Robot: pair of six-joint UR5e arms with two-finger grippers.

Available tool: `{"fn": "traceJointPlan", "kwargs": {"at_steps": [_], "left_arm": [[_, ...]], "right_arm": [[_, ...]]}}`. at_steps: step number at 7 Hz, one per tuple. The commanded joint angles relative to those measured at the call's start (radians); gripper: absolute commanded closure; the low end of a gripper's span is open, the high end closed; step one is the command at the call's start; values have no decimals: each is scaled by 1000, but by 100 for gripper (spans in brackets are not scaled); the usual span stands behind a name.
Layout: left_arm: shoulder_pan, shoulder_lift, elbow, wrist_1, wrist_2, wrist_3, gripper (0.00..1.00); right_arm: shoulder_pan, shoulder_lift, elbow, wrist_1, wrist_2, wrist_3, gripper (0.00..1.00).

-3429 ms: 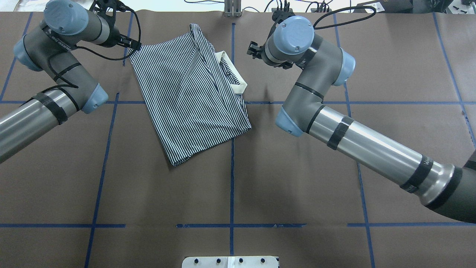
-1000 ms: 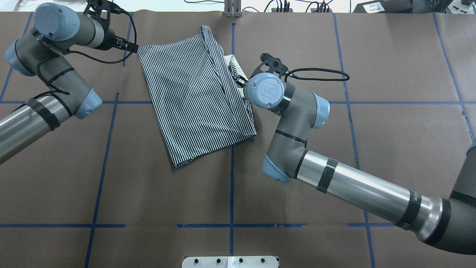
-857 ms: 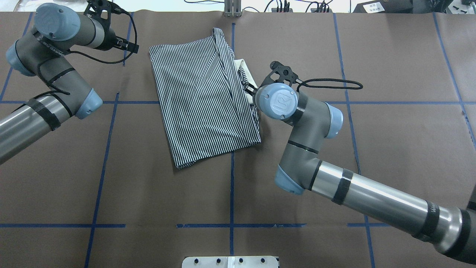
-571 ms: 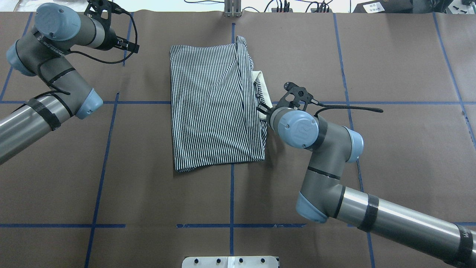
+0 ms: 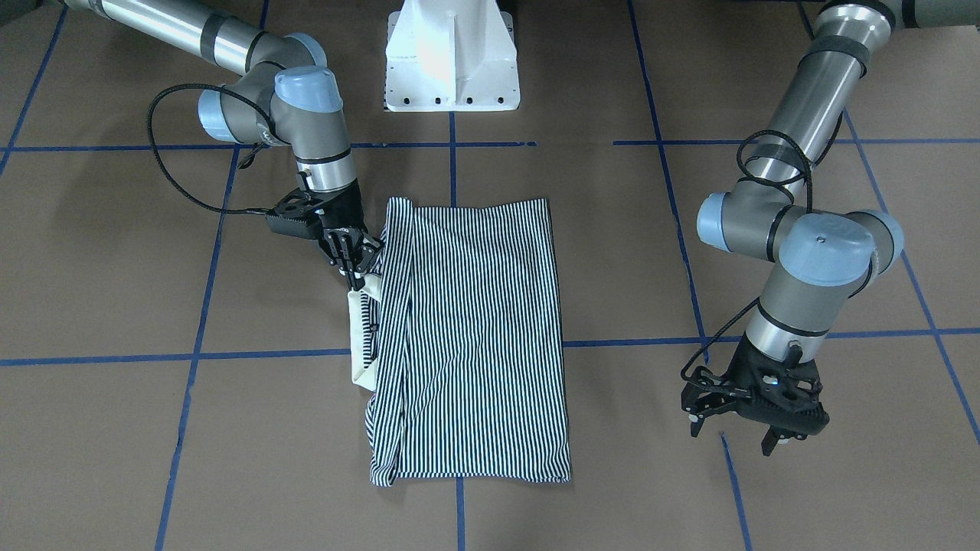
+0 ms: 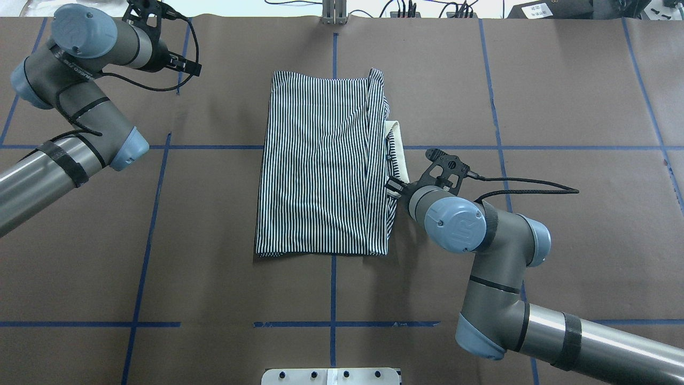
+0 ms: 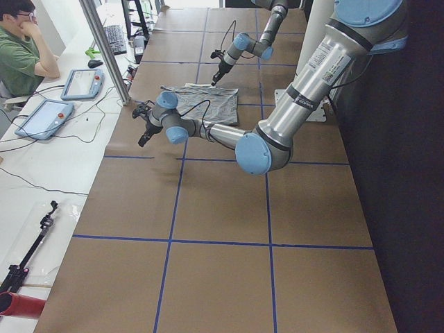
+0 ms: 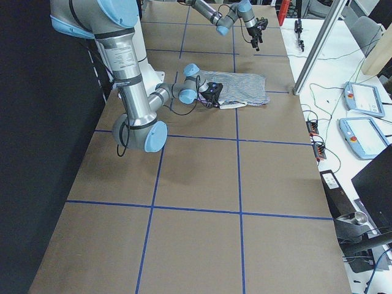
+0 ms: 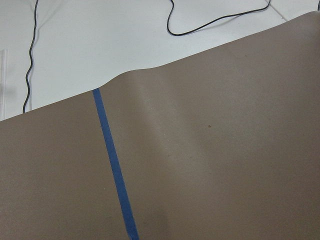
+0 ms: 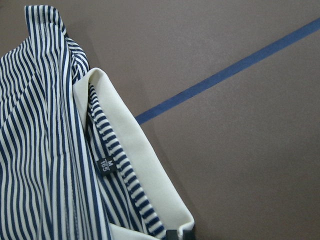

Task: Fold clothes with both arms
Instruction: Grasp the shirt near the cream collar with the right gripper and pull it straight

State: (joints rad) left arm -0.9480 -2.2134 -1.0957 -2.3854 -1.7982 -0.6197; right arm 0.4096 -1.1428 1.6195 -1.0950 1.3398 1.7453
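Left gripper [image 5: 731,438]: fingers spread wide and empty, low over the bare table [image 6: 214,267], well apart from the garment.
Polo shirt [image 6: 320,166]: navy-and-white stripes, folded to a narrow rectangle, lying flat at mid-table.
Handling: probably a light, limp knit that slides easily on the paper. Best taken at corners or edges, through all layers.
Collar [image 6: 396,152]: plain cream, seemingly firmer, jutting from the shirt's right edge.
Size tag [image 10: 104,164]: black, reads "M 165".
Right gripper [image 6: 394,188]: pinched on the collar's near corner.
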Motion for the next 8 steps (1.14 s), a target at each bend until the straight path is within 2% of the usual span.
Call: {"fn": "traceJointPlan", "kwargs": {"at_steps": [1,2,3,6,8], "left_arm": [[0,0,-1,0,-1,0,0],[0,0,-1,0,-1,0,0],[0,-2,0,2,-1,0,0],[0,-3,-1,2,-16,0,0],[0,-3,-1,2,-16,0,0]], "right_arm": [[1,-2,-4,1,2,-55,100],[9,-2,-3,0,7,-110,86],[14,-8,2,-2,6,-172,1],[32,-52,110,-38,77,-274,0],[12,-17,270,-350,90,-283,0]]}}
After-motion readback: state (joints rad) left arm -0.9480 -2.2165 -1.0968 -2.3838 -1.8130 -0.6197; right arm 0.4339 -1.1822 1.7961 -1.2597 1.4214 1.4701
